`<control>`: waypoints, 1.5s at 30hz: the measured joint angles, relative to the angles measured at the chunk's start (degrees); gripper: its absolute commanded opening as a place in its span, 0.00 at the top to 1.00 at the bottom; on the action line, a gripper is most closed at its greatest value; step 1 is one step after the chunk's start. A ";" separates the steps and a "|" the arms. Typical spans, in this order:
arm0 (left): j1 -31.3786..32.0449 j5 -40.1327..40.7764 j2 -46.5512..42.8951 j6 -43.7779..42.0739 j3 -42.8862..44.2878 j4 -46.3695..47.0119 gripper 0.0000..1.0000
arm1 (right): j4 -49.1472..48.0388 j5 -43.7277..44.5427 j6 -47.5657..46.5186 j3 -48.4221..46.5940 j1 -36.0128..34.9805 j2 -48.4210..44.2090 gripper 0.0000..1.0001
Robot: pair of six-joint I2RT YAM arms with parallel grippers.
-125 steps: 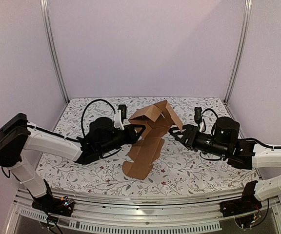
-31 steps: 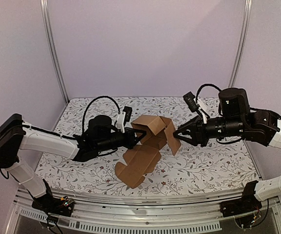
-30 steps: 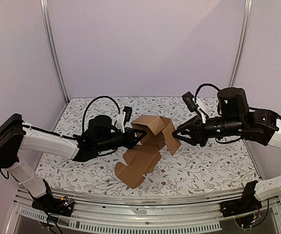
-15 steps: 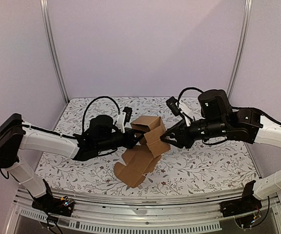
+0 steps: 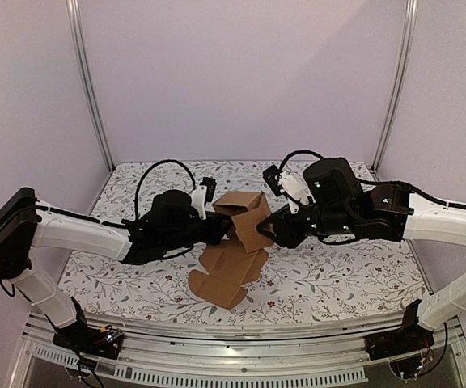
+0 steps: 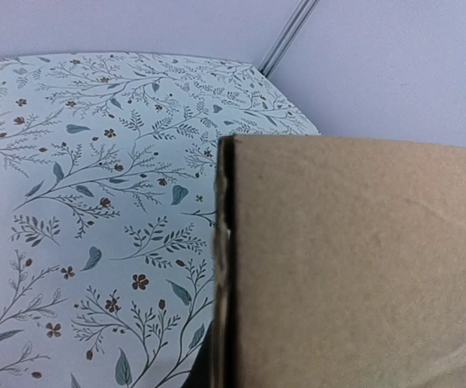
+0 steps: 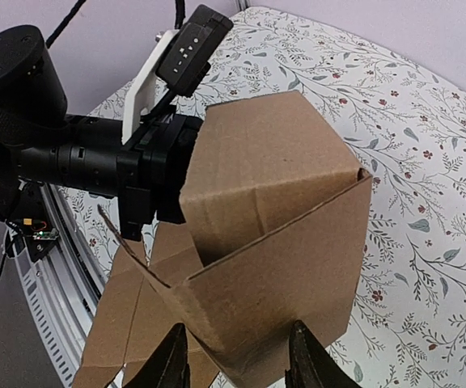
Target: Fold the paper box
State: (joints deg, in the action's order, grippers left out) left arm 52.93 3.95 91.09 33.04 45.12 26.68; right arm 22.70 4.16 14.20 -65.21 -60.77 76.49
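The paper box is a brown cardboard sheet, half folded. Its upper panels stand up as an open shell, and its lower panels trail down onto the table. My left gripper is shut on the shell's left panel. In the left wrist view the cardboard fills the right side and hides the fingers. My right gripper is open against the shell's right side. In the right wrist view its fingertips straddle the lower corner of the box, and the left gripper holds the far edge.
The table has a floral cloth. A metal rail runs along its near edge. Upright frame posts stand at the back corners before pale walls. Both arms reach in low from the sides and meet at the middle.
My right arm has swung left and pushed the box's right flap inward, so the shell stands narrower and more upright. The left gripper has kept its hold in place.
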 measured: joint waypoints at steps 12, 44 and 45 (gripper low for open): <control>2.86 9.40 -0.09 -0.92 3.65 -7.82 1.00 | -2.58 11.37 1.05 -0.96 -2.82 6.25 0.60; 7.43 26.34 0.46 -2.82 9.84 -19.96 1.00 | -14.03 31.19 6.25 -0.11 -6.03 13.81 0.65; 7.43 26.45 0.55 -2.82 9.92 -20.22 1.00 | -14.21 31.58 6.56 -0.07 -6.10 14.14 0.66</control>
State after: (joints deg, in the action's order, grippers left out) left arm 60.36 30.39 91.64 30.22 55.05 6.46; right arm 8.49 35.75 20.75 -65.28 -66.87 90.63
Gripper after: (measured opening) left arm 0.016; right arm 0.363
